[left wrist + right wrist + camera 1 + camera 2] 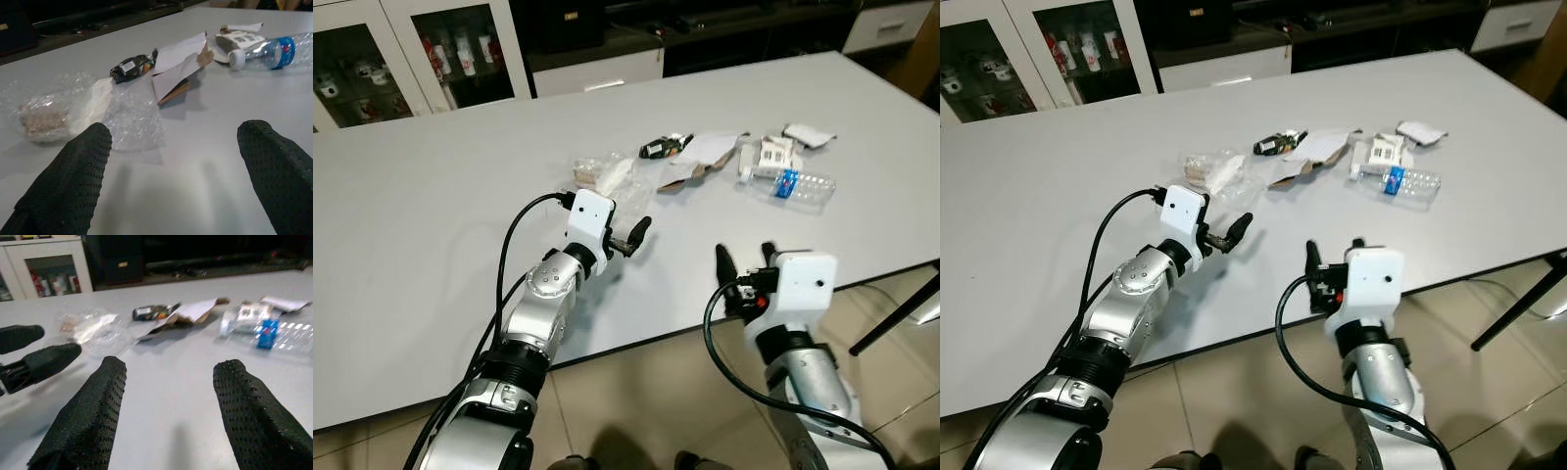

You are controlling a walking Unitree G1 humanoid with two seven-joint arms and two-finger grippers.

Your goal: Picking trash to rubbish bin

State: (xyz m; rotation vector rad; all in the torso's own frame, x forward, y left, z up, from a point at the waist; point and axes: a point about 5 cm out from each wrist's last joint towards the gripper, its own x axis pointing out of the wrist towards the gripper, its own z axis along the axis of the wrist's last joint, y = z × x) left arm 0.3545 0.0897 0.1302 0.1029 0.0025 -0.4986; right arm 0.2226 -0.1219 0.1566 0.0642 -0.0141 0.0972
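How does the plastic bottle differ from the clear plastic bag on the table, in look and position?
The plastic bottle is a firm, ribbed shape with a blue label and white cap, lying on its side; the clear plastic bag is a crumpled, shapeless film with something pale inside. The bottle lies toward the robot's right, ahead of the right gripper; the bag lies just beyond the left gripper. Both are see-through and rest untouched on the white table.

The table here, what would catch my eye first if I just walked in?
Probably the litter strewn across the middle of the white table: a clear plastic bottle with a blue label, torn cardboard, a dark wrapper and crinkled clear plastic. Then the left gripper, open just short of the plastic, and the right gripper, open at the near edge.
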